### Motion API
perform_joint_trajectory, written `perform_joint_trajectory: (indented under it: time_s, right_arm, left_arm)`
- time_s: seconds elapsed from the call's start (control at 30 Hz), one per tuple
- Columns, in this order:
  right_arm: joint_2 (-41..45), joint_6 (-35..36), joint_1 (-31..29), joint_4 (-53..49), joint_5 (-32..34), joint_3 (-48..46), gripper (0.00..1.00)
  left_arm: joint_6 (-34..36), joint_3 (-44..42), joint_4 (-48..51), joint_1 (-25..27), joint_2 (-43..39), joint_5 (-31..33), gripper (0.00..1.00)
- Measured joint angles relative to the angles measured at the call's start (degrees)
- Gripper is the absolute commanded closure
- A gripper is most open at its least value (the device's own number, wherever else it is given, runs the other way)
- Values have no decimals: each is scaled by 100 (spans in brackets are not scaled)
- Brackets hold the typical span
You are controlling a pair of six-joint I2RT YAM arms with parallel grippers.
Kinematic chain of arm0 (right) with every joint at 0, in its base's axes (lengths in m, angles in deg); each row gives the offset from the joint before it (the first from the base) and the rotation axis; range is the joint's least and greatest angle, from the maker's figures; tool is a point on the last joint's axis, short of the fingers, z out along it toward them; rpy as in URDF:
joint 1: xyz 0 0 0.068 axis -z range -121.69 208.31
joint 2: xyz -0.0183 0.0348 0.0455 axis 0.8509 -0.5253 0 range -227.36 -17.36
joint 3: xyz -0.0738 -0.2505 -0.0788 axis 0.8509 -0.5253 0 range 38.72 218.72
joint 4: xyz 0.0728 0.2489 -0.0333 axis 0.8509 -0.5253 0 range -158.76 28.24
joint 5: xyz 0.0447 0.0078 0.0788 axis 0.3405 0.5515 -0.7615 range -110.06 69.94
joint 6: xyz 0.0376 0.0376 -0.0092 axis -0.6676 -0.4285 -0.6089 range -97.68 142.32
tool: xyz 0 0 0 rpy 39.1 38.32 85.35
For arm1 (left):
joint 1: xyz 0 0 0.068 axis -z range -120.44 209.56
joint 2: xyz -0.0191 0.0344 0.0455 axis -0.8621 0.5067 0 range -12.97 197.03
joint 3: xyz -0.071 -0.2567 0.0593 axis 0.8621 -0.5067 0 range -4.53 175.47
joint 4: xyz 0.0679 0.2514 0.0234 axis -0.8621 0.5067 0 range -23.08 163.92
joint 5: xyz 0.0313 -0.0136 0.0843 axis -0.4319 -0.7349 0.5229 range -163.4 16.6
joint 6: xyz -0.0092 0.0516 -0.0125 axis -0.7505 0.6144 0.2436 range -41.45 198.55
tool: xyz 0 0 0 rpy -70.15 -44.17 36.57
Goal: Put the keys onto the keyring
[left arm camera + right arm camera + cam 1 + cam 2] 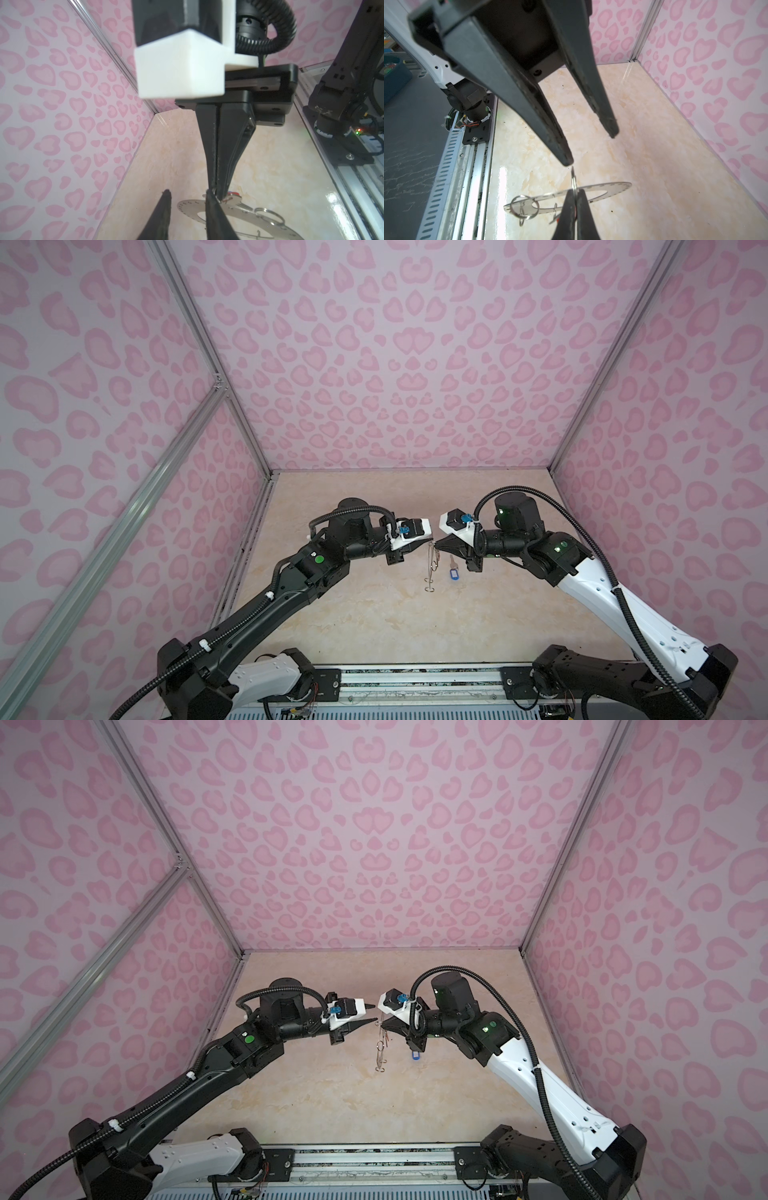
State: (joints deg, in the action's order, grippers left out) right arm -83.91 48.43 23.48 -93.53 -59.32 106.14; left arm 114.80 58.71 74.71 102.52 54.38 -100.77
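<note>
Nearest the head camera, a metal rail (419, 676) carries both arm bases. Further in, over the middle of the table (374, 614), the right gripper (574, 196) is pressed closed on the rim of the keyring (608, 188). The ring hangs edge-on in both top views. Its lower end hangs in the air, well above the table.

The left gripper (589, 147) stands just beside the ring, fingers apart and nothing between them. The blue-tagged key (455, 572) lies flat on the table, below the right gripper. A bit of red (234, 194) shows behind the right fingertips; I cannot tell if that key is already on a loop.

I think the left gripper should close on the ring next, up in the air. It is better to grip it near the right fingertips, while the right gripper holds the ring steady with the wire loops (525, 206) turned toward the left gripper.

The table is glossy beige marble, so a key may slide. Behind it stand pink walls (395, 364) with heart-like spots, in aluminium frames.
</note>
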Motion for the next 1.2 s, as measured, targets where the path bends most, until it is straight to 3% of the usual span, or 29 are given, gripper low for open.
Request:
perform_joint_trajectory:
  time_s: [0.2, 0.4, 0.8, 1.07, 1.1, 1.2]
  right_arm:
    - [-118, 48, -188, -476, 236, 225, 100]
    - [-127, 72, -269, -686, 413, 254, 100]
    - [-131, 155, -378, -708, 562, 229, 100]
    - [-87, 321, -533, -660, 837, 199, 100]
    - [-76, 343, -560, -632, 903, 181, 98]
    - [-35, 339, -616, -529, 1067, 129, 79]
  left_arm:
    - [793, 221, 691, 621, 111, 804, 72]
    - [1036, 232, 990, 776, 107, 1364, 77]
    - [1222, 254, 1211, 890, 179, 1633, 83]
    - [1209, 264, 1311, 892, 197, 1659, 97]
    - [1174, 264, 1316, 892, 197, 1646, 97]
    - [1139, 260, 1329, 876, 195, 1617, 97]
